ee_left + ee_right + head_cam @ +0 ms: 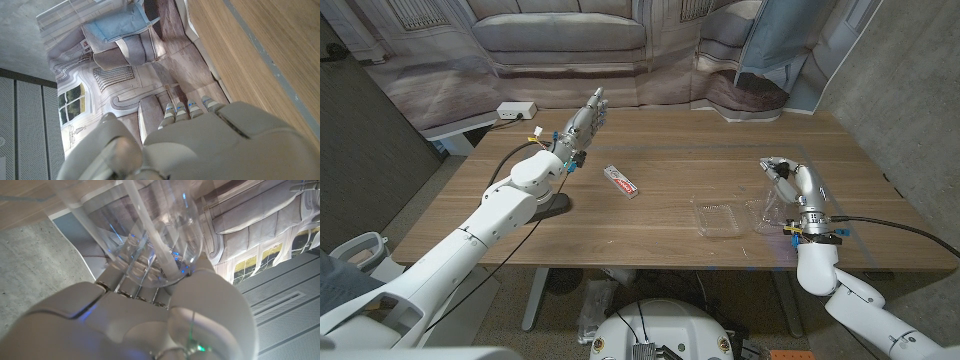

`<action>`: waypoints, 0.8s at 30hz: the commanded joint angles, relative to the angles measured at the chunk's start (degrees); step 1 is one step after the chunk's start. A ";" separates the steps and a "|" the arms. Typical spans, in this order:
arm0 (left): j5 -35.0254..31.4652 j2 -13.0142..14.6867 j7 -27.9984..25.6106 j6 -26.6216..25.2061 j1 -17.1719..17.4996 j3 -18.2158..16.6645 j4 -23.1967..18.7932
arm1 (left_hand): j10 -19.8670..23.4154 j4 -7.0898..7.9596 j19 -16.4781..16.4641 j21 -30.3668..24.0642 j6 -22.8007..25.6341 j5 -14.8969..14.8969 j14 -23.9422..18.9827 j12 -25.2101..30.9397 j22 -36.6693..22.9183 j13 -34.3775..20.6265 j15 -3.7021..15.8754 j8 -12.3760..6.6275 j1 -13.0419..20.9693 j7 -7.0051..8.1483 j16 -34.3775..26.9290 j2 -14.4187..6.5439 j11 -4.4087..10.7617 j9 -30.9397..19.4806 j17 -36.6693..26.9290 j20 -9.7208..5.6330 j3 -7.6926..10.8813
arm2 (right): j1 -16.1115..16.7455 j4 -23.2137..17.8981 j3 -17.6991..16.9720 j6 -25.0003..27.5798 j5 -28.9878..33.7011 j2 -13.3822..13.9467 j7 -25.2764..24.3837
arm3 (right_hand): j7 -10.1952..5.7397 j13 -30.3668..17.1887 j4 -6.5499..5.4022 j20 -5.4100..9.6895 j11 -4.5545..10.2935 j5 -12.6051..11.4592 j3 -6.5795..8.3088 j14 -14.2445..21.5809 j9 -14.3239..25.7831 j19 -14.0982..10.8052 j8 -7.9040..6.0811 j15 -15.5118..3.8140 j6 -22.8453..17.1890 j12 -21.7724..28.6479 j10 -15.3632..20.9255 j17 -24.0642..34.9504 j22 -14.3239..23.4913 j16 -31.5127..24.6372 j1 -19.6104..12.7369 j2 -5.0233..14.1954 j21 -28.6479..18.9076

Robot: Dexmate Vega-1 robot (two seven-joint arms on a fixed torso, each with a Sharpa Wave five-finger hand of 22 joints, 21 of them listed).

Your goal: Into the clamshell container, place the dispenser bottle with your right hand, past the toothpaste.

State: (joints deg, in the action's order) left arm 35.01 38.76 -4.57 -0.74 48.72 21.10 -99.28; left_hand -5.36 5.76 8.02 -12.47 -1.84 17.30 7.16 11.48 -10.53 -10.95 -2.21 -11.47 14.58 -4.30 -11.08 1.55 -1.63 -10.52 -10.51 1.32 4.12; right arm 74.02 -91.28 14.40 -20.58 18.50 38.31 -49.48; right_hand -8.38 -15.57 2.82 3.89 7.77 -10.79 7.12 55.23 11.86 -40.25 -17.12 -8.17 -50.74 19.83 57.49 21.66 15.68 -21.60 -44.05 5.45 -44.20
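The robot's right hand point(798, 190) holds a clear, round-bodied plastic dispenser bottle point(775, 195) just beside the open clear plastic clamshell container point(720, 216), on the side away from the toothpaste. In the right wrist view its fingers point(131, 282) wrap the transparent bottle point(150, 225), whose inner tube shows through the wall. Whether the bottle's base touches the wooden worktop point(670, 150) or hangs just above it cannot be made out. The small red-and-white toothpaste tube point(621, 182) lies on the container's other side, near the worktop's middle. Beyond the tube, well apart from the container, the left hand point(582, 125) is raised with its fingers extended together, holding nothing. The carry looks nearly done; the next move seems to call for shifting the bottle over the container's tray, lowering it inside and releasing.
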 commanded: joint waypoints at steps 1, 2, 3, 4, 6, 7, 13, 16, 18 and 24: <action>-0.19 -0.45 0.48 -0.76 -1.58 0.73 1.04 | -0.17 0.27 -0.35 0.26 0.43 0.15 0.26 0.15 -0.10 0.03 -0.02 0.04 0.35 -0.13 0.20 -0.54 0.13 -0.29 -0.17 0.14 -0.37 | -0.30 0.51 0.11 0.63 -1.02 0.25 0.37 | 0.02 -0.34 0.06 8.17 -0.06 -0.17 0.30 -0.22 0.33 0.45 0.32 -4.66 0.19 -0.11 -0.47 0.23 -0.06 0.21 0.20 0.31 0.17; -0.23 -0.53 0.62 -0.77 -1.81 0.83 1.25 | -0.17 0.27 -0.35 0.26 0.44 0.15 0.23 0.15 -0.10 0.04 -0.06 0.03 0.35 -0.13 0.19 -0.54 0.12 -0.29 -0.17 0.14 -0.38 | -0.30 0.50 0.10 0.58 -1.07 0.31 0.38 | 0.02 -0.35 0.04 8.16 -0.10 -0.17 0.28 -0.30 0.34 0.50 0.39 -4.64 0.31 -0.13 -0.51 0.23 -0.10 0.25 0.26 0.30 0.19; -0.27 -0.62 0.77 -0.76 -2.05 0.94 1.50 | -0.14 0.27 -0.35 0.27 0.44 0.15 0.25 0.16 -0.10 0.03 -0.03 0.03 0.36 -0.11 0.19 -0.55 0.18 -0.29 -0.17 0.14 -0.39 | -0.31 0.51 0.09 0.60 -1.09 0.27 0.28 | 0.02 -0.36 0.01 8.14 -0.05 -0.15 0.22 -0.42 0.36 0.56 0.43 -4.58 0.34 -0.19 -0.62 0.23 -0.13 0.30 0.39 0.24 0.21; -0.25 -0.68 0.99 -0.84 -2.31 1.05 1.75 | -0.15 0.27 -0.35 0.27 0.41 0.14 0.26 0.16 -0.11 0.04 0.04 0.05 0.36 -0.10 0.19 -0.56 0.15 -0.29 -0.17 0.14 -0.40 | -0.32 0.51 0.07 0.65 -1.15 0.24 0.24 | 0.02 -0.36 -0.02 8.09 -0.10 -0.14 0.18 -0.49 0.38 0.63 0.45 -4.55 0.37 -0.24 -0.72 0.23 -0.16 0.34 0.48 0.20 0.23; -0.21 -0.83 1.10 -0.87 -2.54 1.14 2.02 | -0.15 0.26 -0.35 0.27 0.39 0.14 0.24 0.16 -0.11 0.04 0.05 0.05 0.37 -0.09 0.19 -0.56 0.15 -0.29 -0.17 0.14 -0.42 | -0.33 0.53 0.08 0.60 -1.25 0.28 0.25 | 0.06 -0.39 -0.13 8.07 -0.13 -0.11 0.04 -0.80 0.43 0.74 0.53 -4.51 0.45 -0.42 -1.11 0.22 -0.25 0.48 0.80 0.08 0.27; -0.21 -0.90 1.32 -0.94 -2.80 1.26 2.28 | -0.15 0.26 -0.32 0.29 0.41 0.14 0.23 0.16 -0.11 0.03 0.05 0.05 0.37 -0.07 0.18 -0.57 0.17 -0.29 -0.17 0.15 -0.42 | -0.34 0.55 0.08 0.59 -1.28 0.31 0.26 | 0.06 -0.40 -0.17 7.94 -0.22 -0.10 0.00 -0.88 0.42 0.84 0.60 -4.50 0.54 -0.47 -1.21 0.23 -0.29 0.52 0.91 0.04 0.30; -0.31 -1.57 2.41 -0.96 -4.35 1.95 4.17 | -0.15 0.26 -0.32 0.30 0.44 0.14 0.24 0.17 -0.11 0.03 0.02 0.04 0.39 -0.09 0.19 -0.59 0.19 -0.29 -0.17 0.17 -0.47 | -0.31 0.60 0.08 0.70 -1.84 0.55 0.82 | 0.18 -0.50 -0.53 7.74 -0.45 -0.08 -0.47 -1.73 0.57 1.49 0.98 -4.43 1.09 -0.90 -2.09 0.25 -0.59 0.89 1.98 -0.38 0.54; -0.33 -1.87 2.85 -0.89 -4.94 2.19 4.99 | -0.11 0.26 -0.32 0.31 0.44 0.13 0.25 0.18 -0.11 0.03 0.01 0.04 0.41 -0.09 0.19 -0.61 0.16 -0.29 -0.17 0.17 -0.51 | -0.16 0.42 0.03 0.96 -1.93 0.69 0.97 | 0.13 -0.53 -0.71 7.64 -0.54 -0.07 -0.68 -2.07 0.62 1.65 1.22 -4.35 1.53 -1.03 -2.37 0.26 -0.70 1.02 2.47 -0.55 0.59; -0.37 -2.07 3.15 -0.88 -5.34 2.40 5.52 | -0.16 0.26 -0.34 0.31 0.46 0.13 0.29 0.16 -0.11 0.03 0.03 0.03 0.41 -0.09 0.20 -0.62 0.20 -0.29 -0.17 0.14 -0.53 | 0.03 0.25 -0.06 1.17 -2.08 0.71 1.00 | 0.22 -0.55 -0.82 7.58 -0.50 -0.06 -0.82 -2.29 0.66 1.78 1.28 -4.31 1.59 -1.17 -2.68 0.27 -0.77 1.11 2.78 -0.67 0.64; -0.55 -2.64 3.88 -0.78 -6.37 2.94 6.74 | -0.14 0.25 -0.36 0.31 0.46 0.13 0.31 0.17 -0.11 0.03 -0.02 0.03 0.44 -0.07 0.21 -0.65 0.17 -0.30 -0.17 0.15 -0.59 | 0.55 0.06 -0.23 1.48 -2.26 0.70 0.78 | 0.14 -0.66 -1.37 6.83 -0.45 -0.09 -1.53 -3.31 0.87 2.85 1.74 -4.18 2.40 -1.73 -3.97 0.33 -1.13 1.49 4.31 -1.31 1.03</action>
State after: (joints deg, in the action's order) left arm 34.69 37.15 -2.01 -1.55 44.50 22.98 -95.10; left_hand -5.36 6.00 8.02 -12.47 -1.84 17.30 7.16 11.48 -10.52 -10.95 -2.21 -11.47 14.88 -4.30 -11.08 1.25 -1.63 -10.51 -10.51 1.32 3.87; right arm 73.97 -90.85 14.45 -19.69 16.70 38.87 -48.74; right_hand -8.34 -16.12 1.71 3.57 7.28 -10.79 6.00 52.58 12.41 -38.09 -15.67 -7.16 -48.72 18.39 54.13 21.66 14.62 -20.29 -40.39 4.23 -43.59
